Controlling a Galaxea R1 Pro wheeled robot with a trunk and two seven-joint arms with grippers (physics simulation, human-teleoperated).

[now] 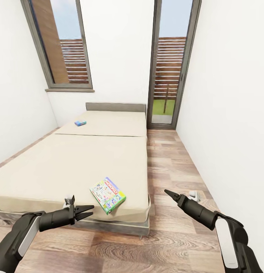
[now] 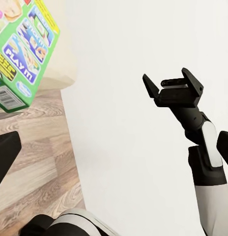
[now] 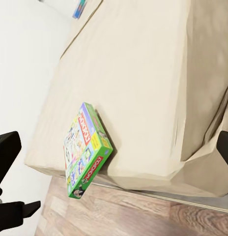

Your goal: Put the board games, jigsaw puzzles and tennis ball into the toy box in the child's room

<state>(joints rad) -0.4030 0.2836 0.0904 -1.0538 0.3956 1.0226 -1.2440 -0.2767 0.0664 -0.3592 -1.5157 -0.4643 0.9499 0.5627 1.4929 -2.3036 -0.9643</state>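
A white-green Monopoly board game [image 1: 107, 195] lies flat on the beige bed [image 1: 71, 167], at its near right corner with one corner over the edge. The right wrist view shows it from the side [image 3: 87, 150], the left wrist view up close [image 2: 23, 49]. A small blue board game [image 1: 80, 123] rests far up the bed near the grey headboard. My left gripper [image 1: 88, 211] hovers open just left of the Monopoly box, level with the mattress edge. My right gripper [image 1: 168, 193] hangs open over the floor to the right of the bed. Table, toy box, jigsaw puzzles and tennis ball are out of view.
Wood-plank floor [image 1: 173, 163] runs along the bed's right side to a tall glass door [image 1: 170, 64]. A white wall [image 1: 230, 113] closes the right side. A window [image 1: 63, 45] sits above the bed's left.
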